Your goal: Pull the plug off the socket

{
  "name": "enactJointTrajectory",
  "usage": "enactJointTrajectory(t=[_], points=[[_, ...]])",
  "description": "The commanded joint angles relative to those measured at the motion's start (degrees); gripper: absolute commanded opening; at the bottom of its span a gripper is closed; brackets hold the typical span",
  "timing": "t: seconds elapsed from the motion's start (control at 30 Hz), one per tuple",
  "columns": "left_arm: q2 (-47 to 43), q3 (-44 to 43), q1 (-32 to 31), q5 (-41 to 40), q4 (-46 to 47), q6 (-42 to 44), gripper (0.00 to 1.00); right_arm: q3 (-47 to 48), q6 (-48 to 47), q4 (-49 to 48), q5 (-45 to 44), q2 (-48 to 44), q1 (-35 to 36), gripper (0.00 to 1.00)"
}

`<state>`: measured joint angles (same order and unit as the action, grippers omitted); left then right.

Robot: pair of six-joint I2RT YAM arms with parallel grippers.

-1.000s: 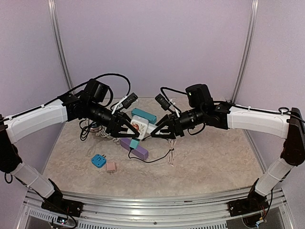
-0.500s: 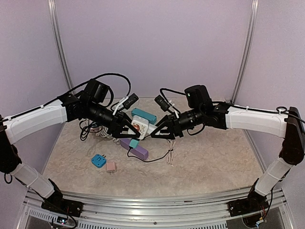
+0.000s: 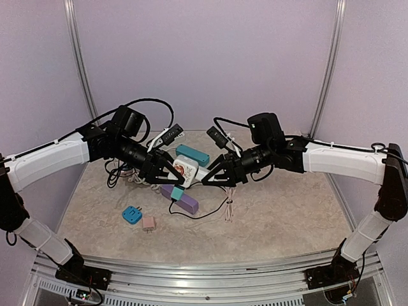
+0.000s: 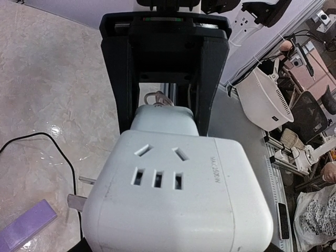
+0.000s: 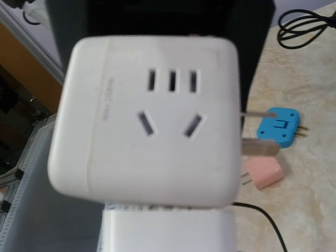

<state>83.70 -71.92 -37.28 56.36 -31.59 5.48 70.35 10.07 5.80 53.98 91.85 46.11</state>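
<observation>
A white socket cube (image 3: 185, 168) hangs in the air between both arms, above the table. My left gripper (image 3: 172, 173) is shut on it; the cube fills the left wrist view (image 4: 178, 199) and hides my own fingers there. A white plug (image 5: 168, 231) sits against the cube's far face and looks seated in it. My right gripper (image 3: 206, 177) is shut on this plug, and its black fingers (image 4: 123, 79) show on either side of the plug (image 4: 165, 121). Two metal prongs (image 5: 257, 113) stick out of the cube's side.
On the table lie a teal power strip (image 3: 192, 153), a purple strip (image 3: 183, 200), a blue adaptor (image 3: 132, 214) and a pink plug (image 3: 148, 223). Coiled cords (image 3: 127, 173) lie under the left arm.
Both grippers and the cube between them have barely moved. Both holds are unchanged and the plug still sits against the cube.
</observation>
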Motion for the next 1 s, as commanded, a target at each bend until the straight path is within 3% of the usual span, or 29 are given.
enactJointTrajectory(t=[0.0,0.63,0.97], points=[[-0.6,-1.6,0.6,5.6,2.4,1.3,0.1,0.7,-1.8,1.2,3.9,-2.5,1.3,0.0],[-3.6,1.1,2.4,-9.7,7.7,-3.4,0.06,0.7,1.0,1.2,-5.3,-2.5,1.2,0.0],[-3.2,0.1,3.1,-1.8,5.8,-1.5,0.06,0.2,-0.3,0.7,0.9,-2.9,1.3,0.0]])
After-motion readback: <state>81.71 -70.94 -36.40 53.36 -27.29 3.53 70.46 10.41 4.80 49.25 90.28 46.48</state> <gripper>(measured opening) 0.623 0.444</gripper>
